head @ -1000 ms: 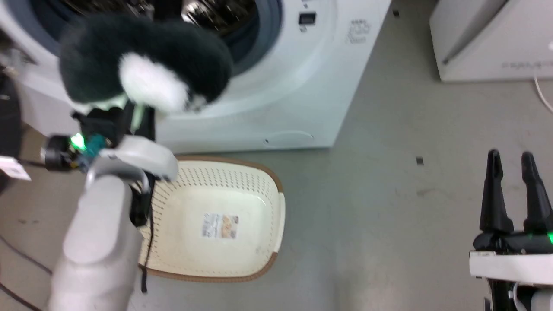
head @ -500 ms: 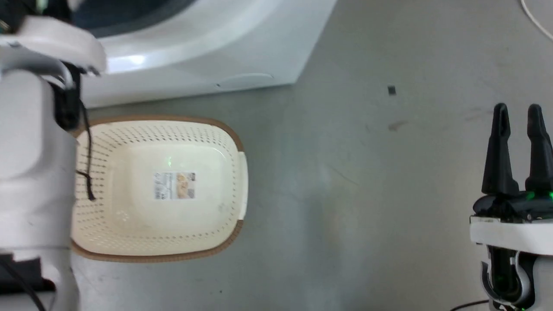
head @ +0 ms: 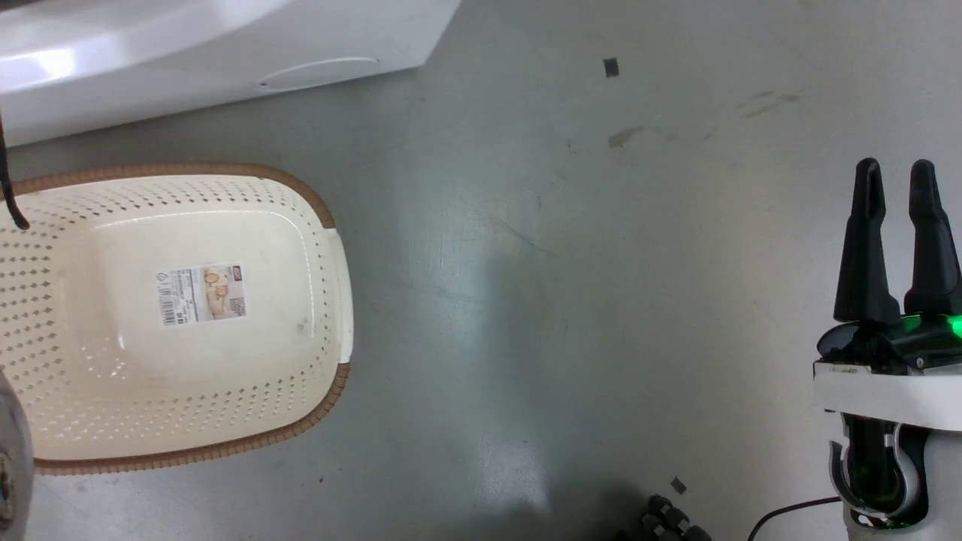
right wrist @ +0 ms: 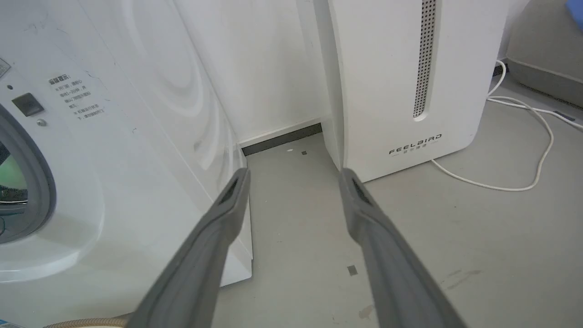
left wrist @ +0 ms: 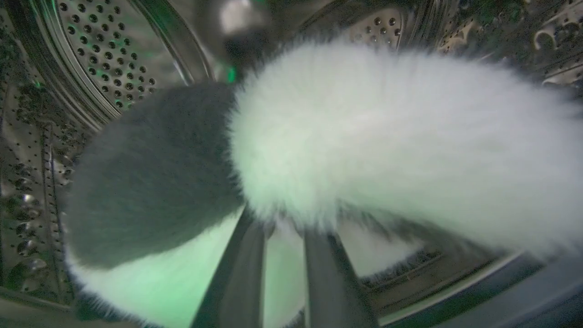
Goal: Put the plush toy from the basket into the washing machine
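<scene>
Where the left tool (left wrist: 284, 230) rises from the bottom edge of the left wrist view, its two fingers (left wrist: 246, 278) stand close together and pinch the fur of the plush toy (left wrist: 364, 136). The plush toy is held inside the steel drum (left wrist: 104, 50) of the washing machine (right wrist: 136, 136): perforated drum wall shows to its left and above it, and the grey door seal (left wrist: 524, 296) crosses the lower right corner. The toy's black and white bulk hides the back of the drum.

In the head view the right tool (head: 896, 169) stands at the lower right above the floor (head: 526, 263), its fingers spread apart. The basket (head: 323, 214) rests on the floor at the left, near the lower front panel of the washing machine, with the label sticker (head: 201, 294) on its bottom exposed. A thin black cable (head: 9, 203) crosses its rim at the view's left edge.

Beyond its fingers in the right wrist view, a narrow strip of floor separates the washing machine from the white FEELBIRD appliance (right wrist: 387, 82), with a white cable (right wrist: 524, 189) on the floor to that appliance's right
</scene>
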Robot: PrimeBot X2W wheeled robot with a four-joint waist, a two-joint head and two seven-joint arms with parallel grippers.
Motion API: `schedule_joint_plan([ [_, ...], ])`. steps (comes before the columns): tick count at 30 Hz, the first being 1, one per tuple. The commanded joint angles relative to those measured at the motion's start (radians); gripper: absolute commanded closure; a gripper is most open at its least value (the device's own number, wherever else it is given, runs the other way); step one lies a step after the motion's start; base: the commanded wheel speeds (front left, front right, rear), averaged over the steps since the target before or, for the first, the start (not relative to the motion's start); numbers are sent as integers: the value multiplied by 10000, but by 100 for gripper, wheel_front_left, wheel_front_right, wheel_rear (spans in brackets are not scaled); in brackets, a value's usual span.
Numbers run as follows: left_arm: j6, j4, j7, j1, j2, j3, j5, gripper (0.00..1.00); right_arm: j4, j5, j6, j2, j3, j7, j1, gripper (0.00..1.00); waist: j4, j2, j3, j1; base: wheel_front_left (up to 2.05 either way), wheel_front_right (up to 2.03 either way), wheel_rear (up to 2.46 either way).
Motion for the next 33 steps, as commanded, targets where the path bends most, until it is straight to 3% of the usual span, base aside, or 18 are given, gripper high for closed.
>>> schedule_joint_plan([
  [1,51,173,-70,-448,145,32,36,100,-25,129,-7,-6,25,-44,-229,0,-141,0,208,-2,0,0,0],
  [4,193,389,-70,-782,212,22,102,100,-37,137,-7,-6,20,-44,-284,0,-154,0,311,-2,0,0,0],
  [5,281,424,-70,-854,234,50,109,57,-40,137,-7,-6,28,-44,-300,0,-155,0,333,-2,0,0,0],
  [6,336,465,-70,-899,232,97,75,0,-41,136,-7,-6,38,-44,-311,0,-151,0,345,-2,0,0,0],
  [20,399,687,-70,61,-213,264,-214,0,4,-107,-7,-6,75,-44,-311,0,328,0,-308,-2,0,0,0],
  [33,841,-2050,-70,3373,-1266,445,-86,0,128,-956,-7,-6,-53,-44,81,0,1402,0,-1861,-2,0,0,0],
])
